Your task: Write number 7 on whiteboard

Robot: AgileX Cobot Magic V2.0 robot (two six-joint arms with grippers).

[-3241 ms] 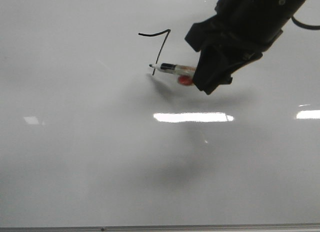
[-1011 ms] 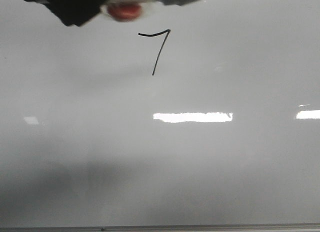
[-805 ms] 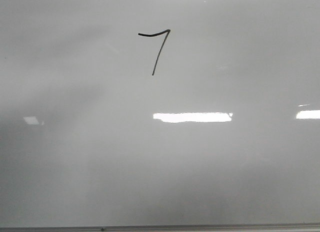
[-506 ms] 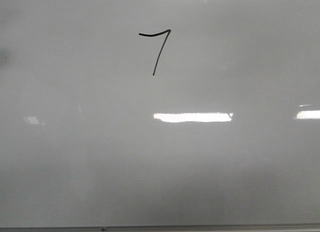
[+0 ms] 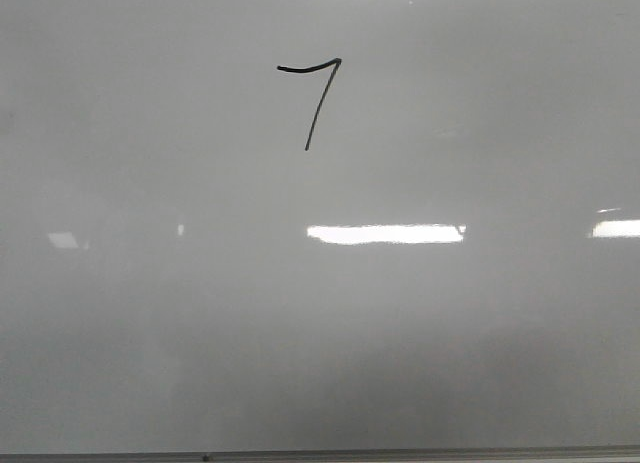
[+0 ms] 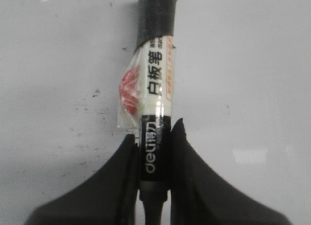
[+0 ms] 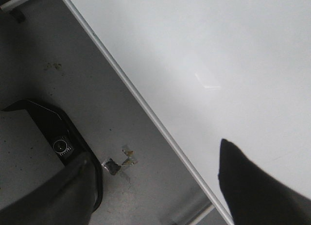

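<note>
On the whiteboard (image 5: 420, 323), toward its far edge as the front view shows it, the number 7 (image 5: 315, 98) stands complete: a short wavy bar with a long slanted downstroke, well apart from the metallic strip along the board's near edge; no arm shows over the board in that view. The left gripper (image 6: 154, 159) has its fingers (image 6: 121, 181) pinching a black-and-white marker (image 6: 156, 113), a red patch under clear wrap on its barrel, above a pale scuffed surface; the right gripper (image 7: 155, 186) has its fingers (image 7: 248, 186) spread wide, holding nothing, at the board's edge strip over a grey floor. By my judgement the writing step is done; what remains, if anything, calls only for keeping the marker tip off the board so the figure stays unsmeared.
</note>
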